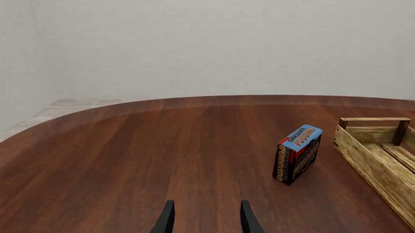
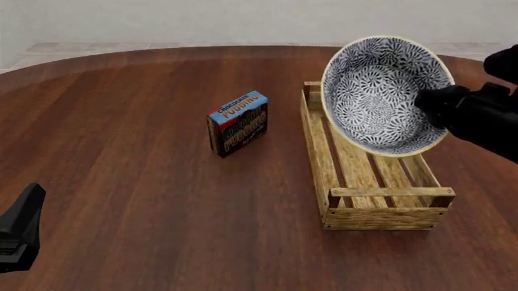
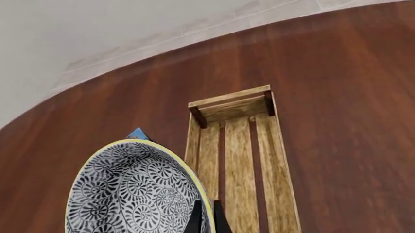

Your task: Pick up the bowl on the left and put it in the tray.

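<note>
The blue-and-white patterned bowl (image 2: 379,91) hangs tilted on its side above the far half of the tray (image 2: 389,192), its inside facing the camera. My right gripper (image 2: 426,102) is shut on the bowl's rim at the right. In the right wrist view the bowl (image 3: 133,194) fills the lower corner, the gripper's fingers (image 3: 196,219) pinch its rim, and the light-wood slatted tray (image 3: 230,100) lies beneath. My left gripper (image 2: 28,209) sits low at the near left of the table. The left wrist view shows the left gripper (image 1: 206,218) open with nothing between its fingers.
A small chocolate pudding box (image 2: 237,123) stands upright on the dark wood table, left of the tray. The same box (image 1: 297,154) appears in the left wrist view beside the tray's end (image 1: 371,145). A blue corner of the box (image 3: 137,133) peeks past the bowl.
</note>
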Action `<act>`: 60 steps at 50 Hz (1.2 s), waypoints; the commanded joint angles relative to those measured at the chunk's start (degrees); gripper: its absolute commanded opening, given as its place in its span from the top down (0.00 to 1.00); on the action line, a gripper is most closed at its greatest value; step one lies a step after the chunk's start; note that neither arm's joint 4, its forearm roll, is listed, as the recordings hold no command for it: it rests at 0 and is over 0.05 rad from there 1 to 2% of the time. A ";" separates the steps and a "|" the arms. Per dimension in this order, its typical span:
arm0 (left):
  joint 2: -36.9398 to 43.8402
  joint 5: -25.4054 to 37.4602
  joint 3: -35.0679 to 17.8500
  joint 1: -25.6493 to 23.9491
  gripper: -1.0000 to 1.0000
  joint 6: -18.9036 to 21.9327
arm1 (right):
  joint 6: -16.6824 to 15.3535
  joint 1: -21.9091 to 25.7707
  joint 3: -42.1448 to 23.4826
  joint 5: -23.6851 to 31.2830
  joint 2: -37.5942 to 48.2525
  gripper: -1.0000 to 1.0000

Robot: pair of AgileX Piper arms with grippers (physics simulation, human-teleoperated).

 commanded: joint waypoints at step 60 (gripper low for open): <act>0.01 0.00 0.00 -0.01 0.00 0.00 | 5.72 -5.72 1.14 -11.26 21.23 1.00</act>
